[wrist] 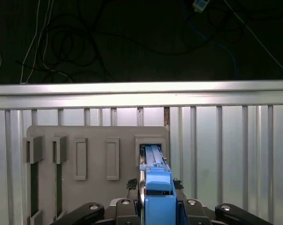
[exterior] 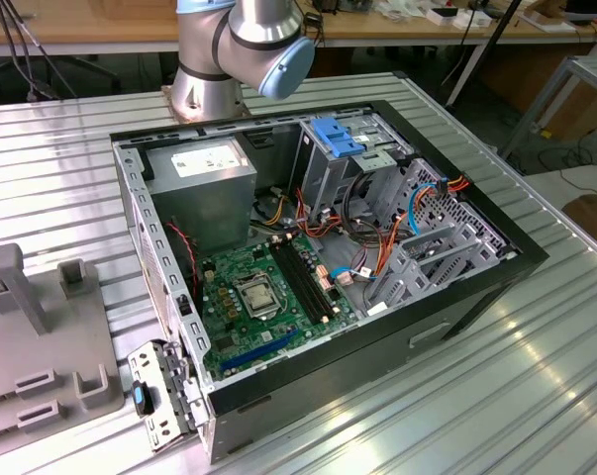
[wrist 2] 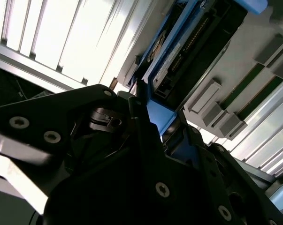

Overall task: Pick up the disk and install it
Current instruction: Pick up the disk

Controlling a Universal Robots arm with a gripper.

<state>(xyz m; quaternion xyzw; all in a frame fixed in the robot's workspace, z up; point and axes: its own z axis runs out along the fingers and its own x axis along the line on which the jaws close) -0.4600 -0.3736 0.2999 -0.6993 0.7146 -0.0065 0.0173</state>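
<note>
the end effector (wrist: 156, 201) pinches the blue-framed disk (wrist: 153, 161) by its sides, the drive standing on edge at a slot in the grey holder (wrist: 94, 140) on the bench (wrist: 225, 150), seemingly racked upright for easy grasping.

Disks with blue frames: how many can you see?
1. The disk stands at a slot at one end of the grey holder in the first wrist view. More may be hidden inside the computer case.
</note>
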